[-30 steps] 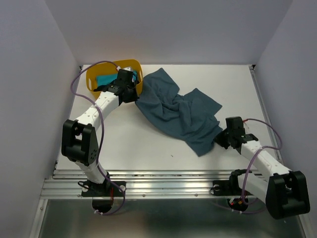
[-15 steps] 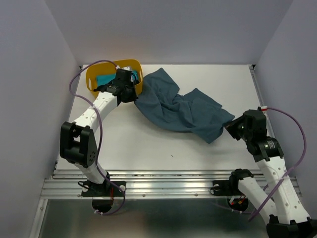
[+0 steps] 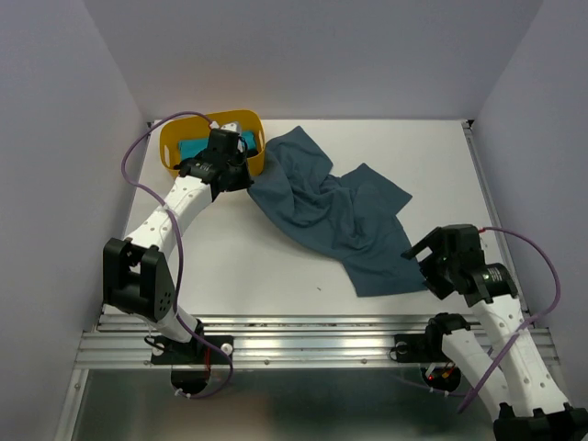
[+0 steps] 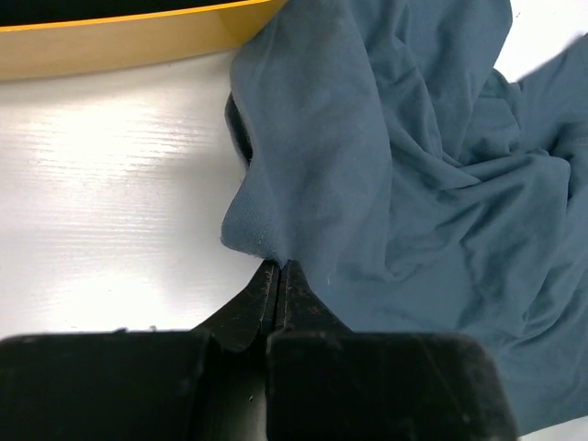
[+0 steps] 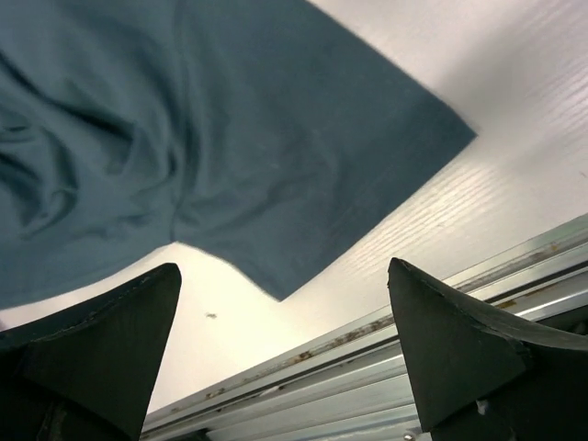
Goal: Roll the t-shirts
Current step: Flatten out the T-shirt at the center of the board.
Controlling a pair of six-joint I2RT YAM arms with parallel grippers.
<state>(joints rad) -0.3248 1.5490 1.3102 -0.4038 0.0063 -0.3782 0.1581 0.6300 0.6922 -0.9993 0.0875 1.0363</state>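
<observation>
A slate-blue t-shirt (image 3: pixel 331 211) lies crumpled across the table, from the yellow basket toward the front right. My left gripper (image 3: pixel 241 179) sits at the shirt's back-left edge beside the basket. In the left wrist view this gripper (image 4: pixel 278 266) is shut, pinching the hem of the t-shirt (image 4: pixel 413 184). My right gripper (image 3: pixel 424 264) hangs just off the shirt's front right corner. Seen from its wrist, the right gripper (image 5: pixel 284 268) is open and holds nothing, with the shirt (image 5: pixel 230 138) lying flat beyond its fingers. A turquoise t-shirt (image 3: pixel 193 147) lies in the basket.
The yellow basket (image 3: pixel 173 163) stands at the back left corner; its wall (image 4: pixel 110 37) is close to my left gripper. An aluminium rail (image 3: pixel 303 335) runs along the table's front edge, just under my right gripper. White walls close in the sides and back.
My right gripper carried the shirt's corner out to the right, then came back toward the front edge, opened and let it go. The corner now lies flat. My left gripper stayed shut.
</observation>
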